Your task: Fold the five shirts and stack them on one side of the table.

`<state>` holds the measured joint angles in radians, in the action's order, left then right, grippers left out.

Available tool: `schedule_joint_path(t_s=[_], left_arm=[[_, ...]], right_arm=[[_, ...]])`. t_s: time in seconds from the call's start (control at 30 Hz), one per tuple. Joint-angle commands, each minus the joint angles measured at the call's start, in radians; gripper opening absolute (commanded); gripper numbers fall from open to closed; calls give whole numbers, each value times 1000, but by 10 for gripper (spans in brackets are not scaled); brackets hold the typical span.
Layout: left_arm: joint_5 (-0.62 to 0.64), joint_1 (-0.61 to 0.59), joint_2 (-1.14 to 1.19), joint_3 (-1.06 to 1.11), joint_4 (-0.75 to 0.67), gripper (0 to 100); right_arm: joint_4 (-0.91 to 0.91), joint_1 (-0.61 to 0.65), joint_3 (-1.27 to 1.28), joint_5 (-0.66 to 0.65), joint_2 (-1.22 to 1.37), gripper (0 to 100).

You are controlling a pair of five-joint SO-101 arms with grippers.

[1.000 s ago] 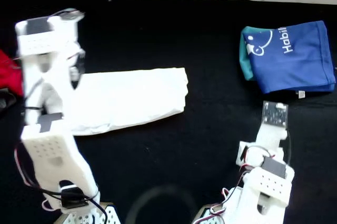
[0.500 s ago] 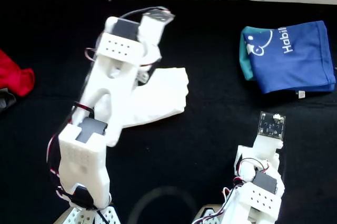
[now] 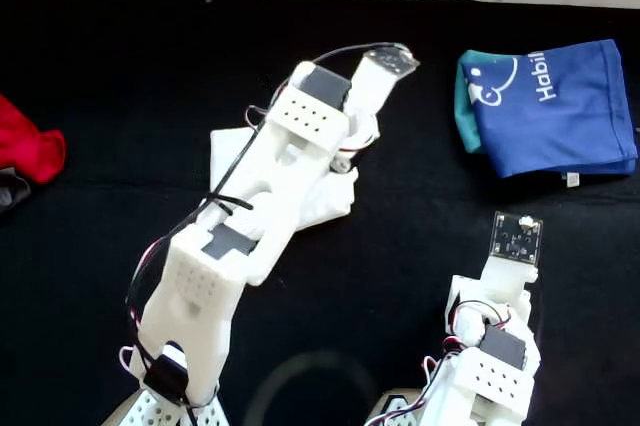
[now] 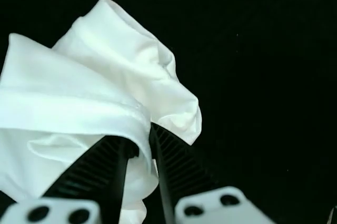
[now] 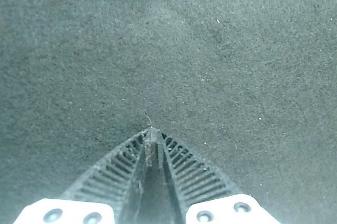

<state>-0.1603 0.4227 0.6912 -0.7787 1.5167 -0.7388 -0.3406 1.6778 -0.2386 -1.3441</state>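
From above, the left arm [image 3: 260,216] reaches on a slant from the near edge of the black tabletop [image 3: 420,246] towards its middle. It lies over the white shirt [image 3: 228,151], which sits crumpled around the centre, a little to the left, and shows on both sides of the arm. A folded blue shirt [image 3: 555,106] lies flat at the far right corner, on top of a teal shirt [image 3: 463,111] whose edge sticks out on the side facing the centre. A bunched red shirt [image 3: 30,151] sits against the left edge, well apart from the white one. The right arm [image 3: 495,351] is drawn in by the near edge on the right, over bare cloth and short of the blue stack. In the left wrist view, the left gripper [image 4: 141,141] is clenched on a fold of the white shirt [image 4: 79,92]. The cloth is pinched between the two ribbed fingers [image 4: 176,155] and billows up and away from them in loose folds over the dark tabletop. In the right wrist view, the right gripper [image 5: 151,133] is closed with its tips pressed together and nothing between them, pointing down at the bare tabletop [image 5: 237,50].
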Motion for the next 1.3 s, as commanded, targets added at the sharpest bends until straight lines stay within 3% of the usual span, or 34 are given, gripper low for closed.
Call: schedule_joint_path(t_s=[0.0, 0.1, 0.27, 0.47, 0.53, 0.6, 0.83, 1.27], left_arm=[[5, 12, 50, -147, -11, 14], [5, 12, 105, -228, 29, 39], [5, 2, 153, -367, 133, 188], [5, -41, 116, -591, 218, 188], [5, -88, 107, -628, 239, 131], [5, -143, 105, -613, 241, 4], [3, -228, 145, -407, 242, 9], [17, -16, 289, -303, 241, 9]], right_arm=[[15, -4, 44, -3, -13, 7], [15, -4, 44, -3, -13, 7], [15, -2, 44, -3, -13, 7], [15, 21, 45, -5, -13, 7], [15, 21, 45, -5, -13, 7], [15, 21, 45, -5, -13, 7], [15, 22, 45, -5, -13, 7], [16, 22, 45, -5, -13, 7]])
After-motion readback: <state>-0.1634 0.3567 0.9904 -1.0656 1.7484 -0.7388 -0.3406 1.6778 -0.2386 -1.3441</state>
